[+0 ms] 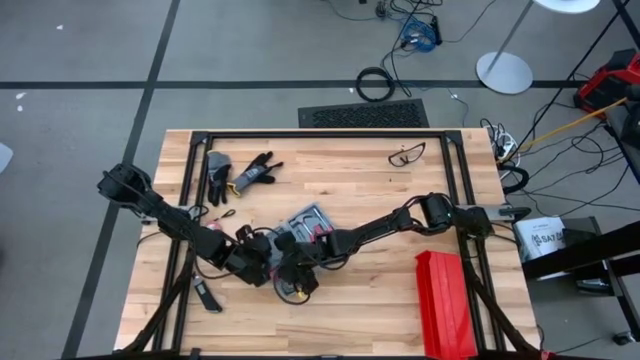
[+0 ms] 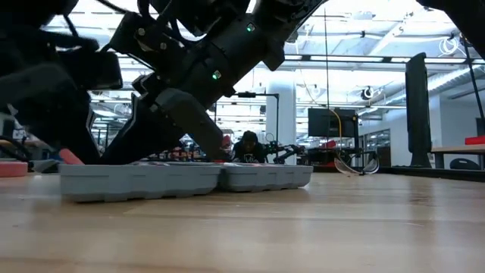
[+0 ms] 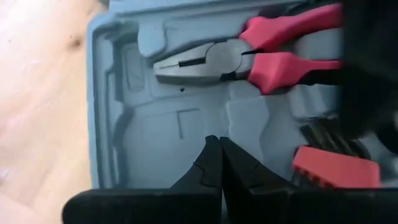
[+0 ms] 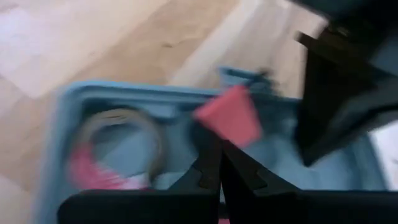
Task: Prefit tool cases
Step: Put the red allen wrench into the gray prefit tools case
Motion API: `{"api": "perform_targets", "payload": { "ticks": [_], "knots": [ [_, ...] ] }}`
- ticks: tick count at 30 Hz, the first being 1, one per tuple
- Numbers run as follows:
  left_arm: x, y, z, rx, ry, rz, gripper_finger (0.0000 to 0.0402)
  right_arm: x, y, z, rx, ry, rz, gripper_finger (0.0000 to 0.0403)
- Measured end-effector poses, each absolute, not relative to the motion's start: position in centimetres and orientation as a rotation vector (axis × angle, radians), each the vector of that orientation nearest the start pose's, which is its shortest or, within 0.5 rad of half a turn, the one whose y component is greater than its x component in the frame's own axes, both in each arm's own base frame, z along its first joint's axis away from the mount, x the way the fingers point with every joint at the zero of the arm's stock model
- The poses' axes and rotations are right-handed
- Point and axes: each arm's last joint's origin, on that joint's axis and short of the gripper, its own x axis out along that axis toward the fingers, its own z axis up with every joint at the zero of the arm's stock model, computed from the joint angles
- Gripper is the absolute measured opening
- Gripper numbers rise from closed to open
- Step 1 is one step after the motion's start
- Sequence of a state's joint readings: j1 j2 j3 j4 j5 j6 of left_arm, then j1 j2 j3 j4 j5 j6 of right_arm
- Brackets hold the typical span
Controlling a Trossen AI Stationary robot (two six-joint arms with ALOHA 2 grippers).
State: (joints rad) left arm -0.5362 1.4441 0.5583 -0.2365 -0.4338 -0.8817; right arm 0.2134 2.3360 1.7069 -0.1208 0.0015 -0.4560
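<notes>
The blue-grey tool case lies open and flat on the table, its two halves side by side in the low view. Red-handled pliers sit in a grey moulded slot. My left gripper is shut, its tips over an empty slot of the case. My right gripper is shut above the other half, just short of a blurred red piece and beside a round ringed tool. Both grippers meet over the case's near side. My left gripper points its shut fingertips down at the grey moulded tray; I cannot tell whether they touch it. My right gripper has its shut fingertips close to the red piece inside the case; whether they touch it cannot be told.
Black gloves and safety glasses lie toward the far edge. A long red ribbed box stands at the near right. A small dark tool lies near left. Black frame rails border the table.
</notes>
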Motion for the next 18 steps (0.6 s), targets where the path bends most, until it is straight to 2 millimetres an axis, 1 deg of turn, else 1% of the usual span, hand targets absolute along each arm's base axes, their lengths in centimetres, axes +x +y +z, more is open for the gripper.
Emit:
{"api": "perform_targets", "payload": {
  "ticks": [3, 6, 9, 12, 14, 16, 18],
  "knots": [
    [20.9, -11.1, 13.7, -0.317, 0.918, 0.306, 0.0000, 49.8, 10.4, 13.4, -0.509, 0.671, 0.354, 0.0000],
    [21.4, -11.5, 14.5, -0.342, 0.908, 0.281, 0.0000, 49.8, 10.6, 13.5, -0.507, 0.659, 0.359, 0.0000],
    [21.7, -11.7, 15.4, -0.334, 0.940, 0.292, 0.0000, 49.7, 10.9, 13.4, -0.505, 0.659, 0.366, 0.0000],
    [21.7, -11.9, 17.0, -0.334, 1.042, 0.327, 0.0000, 49.6, 11.2, 13.3, -0.510, 0.670, 0.369, 0.0000],
    [21.7, -12.3, 18.4, -0.344, 1.107, 0.322, 0.0000, 49.5, 11.4, 13.3, -0.514, 0.683, 0.372, 0.0000],
    [21.7, -12.8, 19.6, -0.361, 1.161, 0.285, 0.0000, 49.3, 11.5, 13.5, -0.525, 0.695, 0.361, 0.0000],
    [21.9, -13.6, 20.6, -0.398, 1.172, 0.220, 0.0000, 49.0, 11.7, 13.6, -0.546, 0.724, 0.341, 0.0000]
  ]
}}
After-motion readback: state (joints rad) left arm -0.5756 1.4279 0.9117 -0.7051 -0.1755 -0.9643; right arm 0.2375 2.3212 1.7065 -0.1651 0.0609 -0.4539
